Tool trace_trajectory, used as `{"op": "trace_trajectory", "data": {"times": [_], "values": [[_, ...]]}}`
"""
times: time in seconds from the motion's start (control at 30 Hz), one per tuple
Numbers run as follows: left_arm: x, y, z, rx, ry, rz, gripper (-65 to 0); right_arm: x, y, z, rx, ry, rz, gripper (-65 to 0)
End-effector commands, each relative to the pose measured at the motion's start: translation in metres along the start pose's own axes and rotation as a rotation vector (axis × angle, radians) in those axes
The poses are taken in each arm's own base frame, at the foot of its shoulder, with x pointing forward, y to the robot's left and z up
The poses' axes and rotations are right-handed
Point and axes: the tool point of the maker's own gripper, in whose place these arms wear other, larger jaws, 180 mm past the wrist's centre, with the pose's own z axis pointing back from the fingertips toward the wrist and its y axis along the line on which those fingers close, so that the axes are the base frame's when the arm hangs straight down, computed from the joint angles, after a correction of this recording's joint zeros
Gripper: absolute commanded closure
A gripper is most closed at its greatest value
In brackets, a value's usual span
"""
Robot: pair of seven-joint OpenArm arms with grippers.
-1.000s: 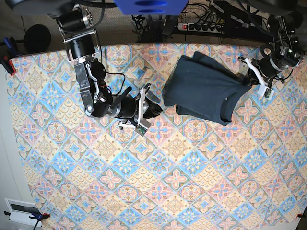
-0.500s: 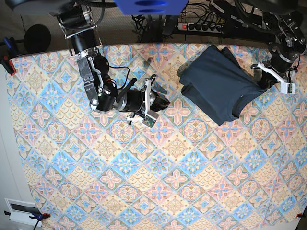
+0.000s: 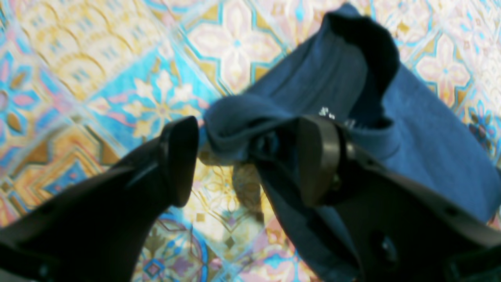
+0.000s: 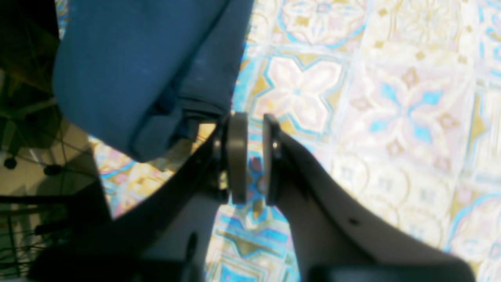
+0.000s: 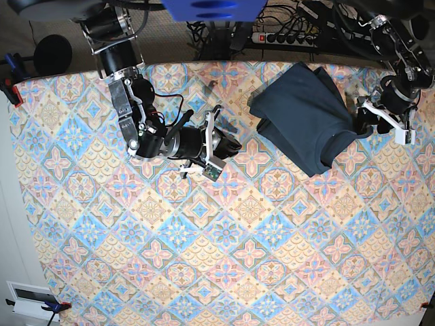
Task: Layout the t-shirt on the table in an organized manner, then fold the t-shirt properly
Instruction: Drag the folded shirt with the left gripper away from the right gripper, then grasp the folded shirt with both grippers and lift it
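Base view: one navy t-shirt (image 5: 302,115) lies bunched near the table (image 5: 224,265) far edge, with a power strip (image 5: 285,38) and cables behind it. Two arms. The left gripper (image 3: 246,156), pinching the collar half a second ago, is now spread wide with fabric loose between the fingers. The right gripper (image 4: 250,156) is nearly pressed together on nothing, just beside the hem.
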Motion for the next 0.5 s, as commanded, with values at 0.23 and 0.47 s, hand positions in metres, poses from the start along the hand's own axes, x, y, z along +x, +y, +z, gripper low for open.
{"op": "trace_trajectory", "data": {"times": [0.23,0.47], "values": [[0.007,0.023,0.056,-0.047,-0.064,0.089,-26.3,0.022,0.018,0.005,0.027,-0.079,0.041,-6.4],[-0.025,-0.011,0.041,-0.162,0.069,0.086,-17.6,0.015,0.066,-0.018,0.161,-0.027,0.108,-6.4]]}}
